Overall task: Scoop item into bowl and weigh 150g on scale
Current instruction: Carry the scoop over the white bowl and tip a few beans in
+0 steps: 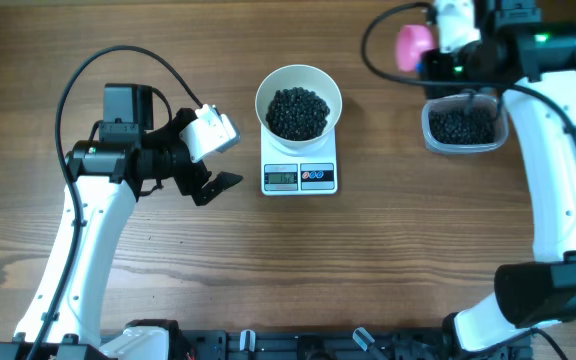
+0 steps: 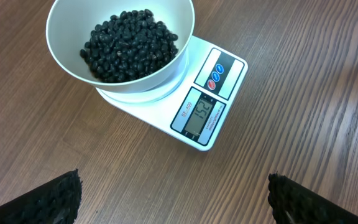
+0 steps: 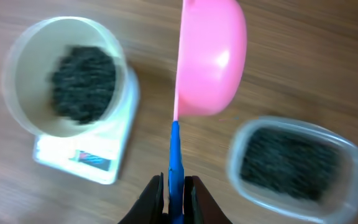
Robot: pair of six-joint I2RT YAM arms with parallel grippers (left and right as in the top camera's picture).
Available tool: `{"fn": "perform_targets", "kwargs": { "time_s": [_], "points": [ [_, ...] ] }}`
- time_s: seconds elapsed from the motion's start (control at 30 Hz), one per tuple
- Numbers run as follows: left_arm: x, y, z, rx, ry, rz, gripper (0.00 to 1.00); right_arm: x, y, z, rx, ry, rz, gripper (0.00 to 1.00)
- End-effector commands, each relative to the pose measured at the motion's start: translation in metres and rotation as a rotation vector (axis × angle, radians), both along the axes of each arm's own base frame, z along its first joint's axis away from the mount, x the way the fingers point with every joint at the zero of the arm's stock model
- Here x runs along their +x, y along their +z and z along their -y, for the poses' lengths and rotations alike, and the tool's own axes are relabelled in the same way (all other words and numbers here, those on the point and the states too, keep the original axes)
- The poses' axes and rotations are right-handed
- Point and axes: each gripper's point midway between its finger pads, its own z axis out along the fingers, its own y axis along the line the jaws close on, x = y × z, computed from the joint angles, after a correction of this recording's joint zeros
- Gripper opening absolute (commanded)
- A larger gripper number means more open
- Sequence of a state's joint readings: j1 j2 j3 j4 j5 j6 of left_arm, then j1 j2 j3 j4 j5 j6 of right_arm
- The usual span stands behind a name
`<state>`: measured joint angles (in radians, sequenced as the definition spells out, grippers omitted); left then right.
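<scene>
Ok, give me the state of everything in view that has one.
bowl, on the scale, part filled with beans.
scale, switched on, digits showing.
tub, uncovered, holding more beans.
scoop, gripped by its blue handle, off the table.
right hand, shut on the scoop.
left hand, open, empty.

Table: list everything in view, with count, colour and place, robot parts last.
table: one, brown wood, under everything
scale: one, white, mid-table
bowl: one, white, on the scale
tub: one, clear, right of the scale
beads: many, black, heaped in bowl and tub
scoop: one, pink, blue handle, raised beside the tub
left gripper: one, black, open, empty, left of the scale
right gripper: one, black, shut on the scoop handle
</scene>
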<state>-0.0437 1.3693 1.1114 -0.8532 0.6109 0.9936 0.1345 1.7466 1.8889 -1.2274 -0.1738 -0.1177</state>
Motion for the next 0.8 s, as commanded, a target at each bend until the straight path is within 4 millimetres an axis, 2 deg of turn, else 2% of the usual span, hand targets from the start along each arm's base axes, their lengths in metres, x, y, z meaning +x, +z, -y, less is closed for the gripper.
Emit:
{"fn": "perform_targets", "kwargs": {
  "time_s": [0.0,0.1,0.27,0.43,0.57,0.67,0.77],
  "points": [
    [0.000,-0.002,-0.001,0.003,-0.012,0.004,1.00,-0.007,0.003,-0.070,0.096,0.158,0.003,0.04],
    [0.000,-0.002,-0.001,0.003,-0.012,0.004,1.00,-0.013,-0.008,-0.108,0.069,0.247,0.003,0.04],
    [0.000,-0.002,-0.001,0.003,-0.012,0.004,1.00,-0.017,-0.026,-0.134,-0.011,0.299,-0.003,0.04],
    [0.000,-0.002,-0.001,0.003,-0.013,0.004,1.00,-0.016,-0.064,-0.140,-0.151,0.327,-0.053,0.04],
    [0.000,-0.002,-0.001,0.003,-0.012,0.004,1.00,-0.012,-0.093,-0.137,-0.222,0.320,-0.106,0.04],
    [0.000,-0.002,-0.001,0.003,-0.012,0.004,1.00,-0.007,-0.105,-0.134,-0.256,0.309,-0.121,0.04],
    [0.000,-0.002,-0.001,0.003,-0.012,0.004,1.00,-0.002,-0.106,-0.131,-0.282,0.298,-0.106,0.04]
  ]
}}
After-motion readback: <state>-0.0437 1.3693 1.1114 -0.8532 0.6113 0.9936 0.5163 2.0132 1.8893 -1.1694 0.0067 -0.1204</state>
